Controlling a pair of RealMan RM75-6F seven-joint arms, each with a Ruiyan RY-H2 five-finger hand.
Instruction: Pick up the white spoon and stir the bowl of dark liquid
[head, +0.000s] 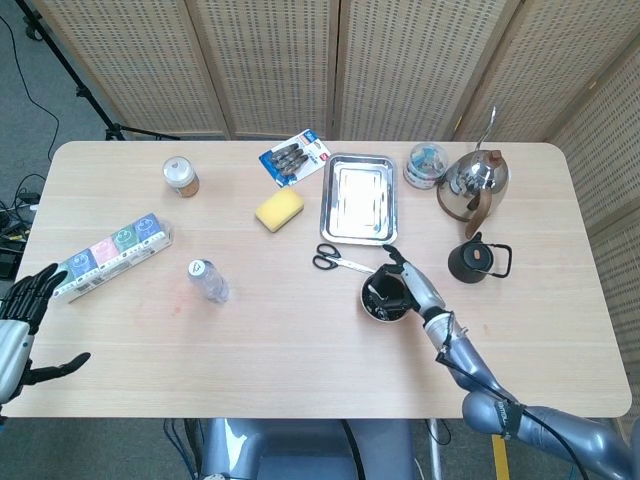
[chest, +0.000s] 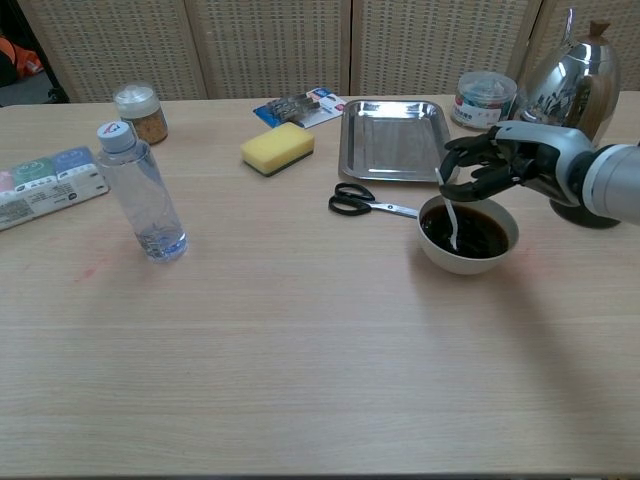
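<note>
A white bowl (chest: 466, 259) of dark liquid (chest: 480, 233) stands right of the table's middle; it is also in the head view as the bowl (head: 380, 312). My right hand (chest: 500, 165) hovers over the bowl's far rim and pinches the white spoon (chest: 450, 215), whose lower end dips into the liquid near the left side. From above, the right hand (head: 405, 283) covers part of the bowl. My left hand (head: 25, 305) hangs off the table's left edge with fingers spread, holding nothing.
Black scissors (chest: 364, 203) lie just left of the bowl, a steel tray (chest: 394, 138) behind it. A black pot (head: 476, 259) and a steel kettle (head: 473, 183) stand to the right. A water bottle (chest: 141, 194), a yellow sponge (chest: 277, 147), a jar (chest: 140, 112) and a tissue pack (head: 110, 254) are on the left.
</note>
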